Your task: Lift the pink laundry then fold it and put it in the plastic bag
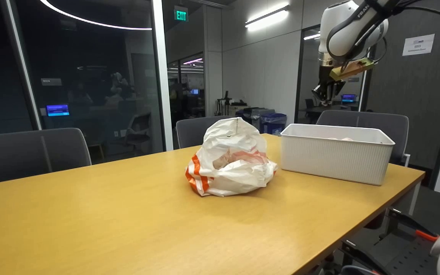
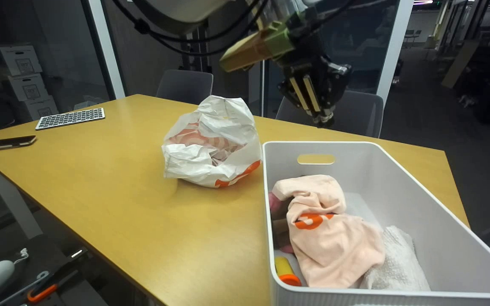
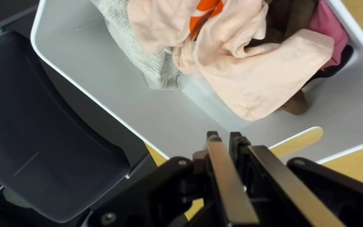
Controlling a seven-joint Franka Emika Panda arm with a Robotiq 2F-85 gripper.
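Hanging high by bin [image 1: 334,160], gripper [image 3: 224,135] empty, narrowly parted. Pale pink laundry [image 2: 336,248] crumpled in bin, overlapping white cloth [image 2: 398,263]: pinch may snag both. Narrow gap risks missed grasp. Plastic bag [image 1: 235,177], slumped on worktop [image 2: 177,229], could buckle or slide when pushed.

Plastic and cloth noted at bin [image 1: 334,156].
Matt, ribbed plastic seen on bin's outer wall; smooth pink cloth [image 2: 334,250] and rough white cloth [image 2: 398,262] noted inside bin; thin, crinkled plastic bag [image 1: 235,175] noted beside bin; satin, wood-look table [image 1: 128,214] recorded beneath.
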